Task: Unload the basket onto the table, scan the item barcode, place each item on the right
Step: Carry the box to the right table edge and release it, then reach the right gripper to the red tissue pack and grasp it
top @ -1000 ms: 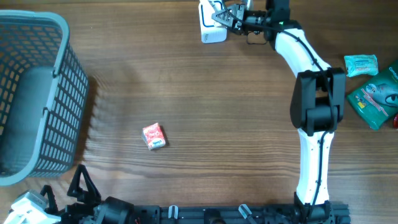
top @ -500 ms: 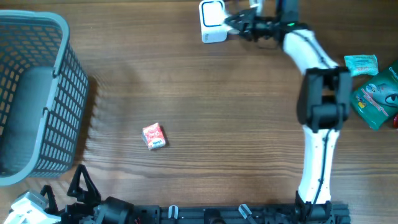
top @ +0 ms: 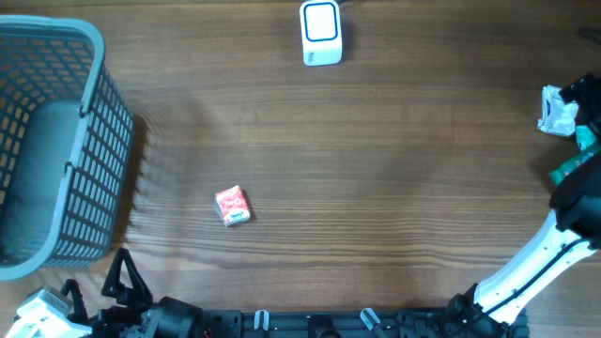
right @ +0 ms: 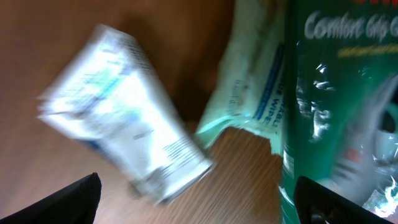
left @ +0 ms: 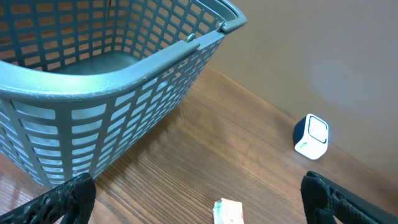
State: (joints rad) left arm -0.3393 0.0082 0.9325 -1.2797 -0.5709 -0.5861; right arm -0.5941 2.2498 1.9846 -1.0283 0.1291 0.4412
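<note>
Right gripper (right: 199,208) hangs released, jaws spread wide, just short of a blurred white-and-blue plastic packet (right: 124,118) on the brown wooden table (top: 394,169). A pale green pack (right: 249,93) and a dark green pouch (right: 336,93) lie just beside it. Left gripper (left: 196,202) gapes too, with a small red-and-white packet (left: 227,211) just ahead, a white box scanner (left: 311,137) far ahead and a grey plastic basket (left: 93,93) near, off to one side

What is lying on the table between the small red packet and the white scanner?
Nothing. The overhead view shows only bare brown wooden table between the small red packet and the white box-shaped scanner.
</note>
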